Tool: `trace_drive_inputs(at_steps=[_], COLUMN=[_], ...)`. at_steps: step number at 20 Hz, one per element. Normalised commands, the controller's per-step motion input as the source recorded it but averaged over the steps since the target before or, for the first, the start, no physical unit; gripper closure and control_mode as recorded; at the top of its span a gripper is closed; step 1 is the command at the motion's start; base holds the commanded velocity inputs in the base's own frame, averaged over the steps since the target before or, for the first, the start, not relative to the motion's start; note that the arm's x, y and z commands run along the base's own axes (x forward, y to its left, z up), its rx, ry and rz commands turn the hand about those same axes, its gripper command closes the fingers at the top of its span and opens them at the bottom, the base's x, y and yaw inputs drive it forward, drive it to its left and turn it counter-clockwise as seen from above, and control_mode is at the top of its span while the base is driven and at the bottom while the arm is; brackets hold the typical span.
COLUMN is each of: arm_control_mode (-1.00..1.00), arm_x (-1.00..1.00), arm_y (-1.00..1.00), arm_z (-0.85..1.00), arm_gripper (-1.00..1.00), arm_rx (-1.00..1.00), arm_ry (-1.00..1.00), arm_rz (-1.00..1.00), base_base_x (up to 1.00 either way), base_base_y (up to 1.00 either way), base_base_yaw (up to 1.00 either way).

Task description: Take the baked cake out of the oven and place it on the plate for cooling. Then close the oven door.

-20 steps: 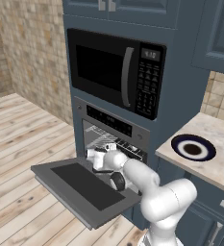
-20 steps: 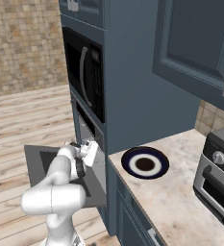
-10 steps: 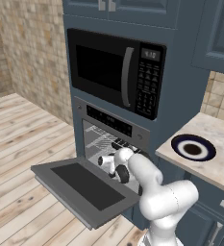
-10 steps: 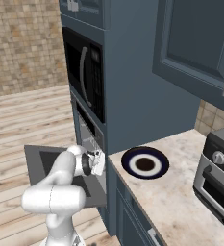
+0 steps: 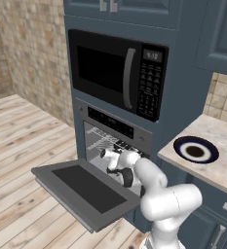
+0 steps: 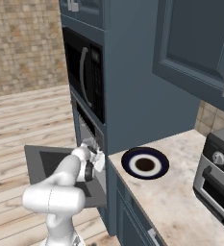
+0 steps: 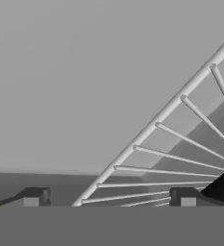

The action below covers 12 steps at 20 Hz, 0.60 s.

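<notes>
Gripper (image 7: 108, 201) jaws stand wide apart with nothing between them, its two dark fingertips (image 7: 34, 197) pointing into the grey cavity of the oven (image 5: 116, 141), where a wire rack (image 7: 180, 149) runs slantwise across the hand view and a dark corner, perhaps a tray, shows at the right edge. The cake cannot be made out in any view, so its place inside is uncertain; presumably it sits on a rack deeper in or off to one side. The oven door (image 5: 83, 192) lies dropped flat and open, and the plate (image 5: 196, 150) waits bare on the tabletop (image 6: 180, 202) just right of the oven column, well apart from the hand. The step in hand looks like the reach into the oven to find the cake; next the hand would need to turn along the rack until the slice comes between the fingers, then close gently. The arm leans forward from the base over the door, elbow bent, wrist rolled so the rack appears tilted.
</notes>
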Motion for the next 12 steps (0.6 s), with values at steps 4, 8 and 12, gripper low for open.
trace_drive_inputs(at_steps=[4,8,12], arm_control_mode=[-1.00,-1.00,-1.00], arm_x=[-0.01,-0.44,-0.95], arm_y=[0.08,0.28,0.56], arm_z=[-0.76,-0.83,-1.00], arm_gripper=[-1.00,-1.00,-1.00], arm_rx=[0.19,0.18,0.11], arm_ry=[0.52,0.51,0.44], arm_rz=[0.14,0.26,0.31], base_base_x=[0.00,0.00,0.00], base_base_y=[0.00,0.00,0.00], base_base_yaw=[0.00,0.00,0.00])
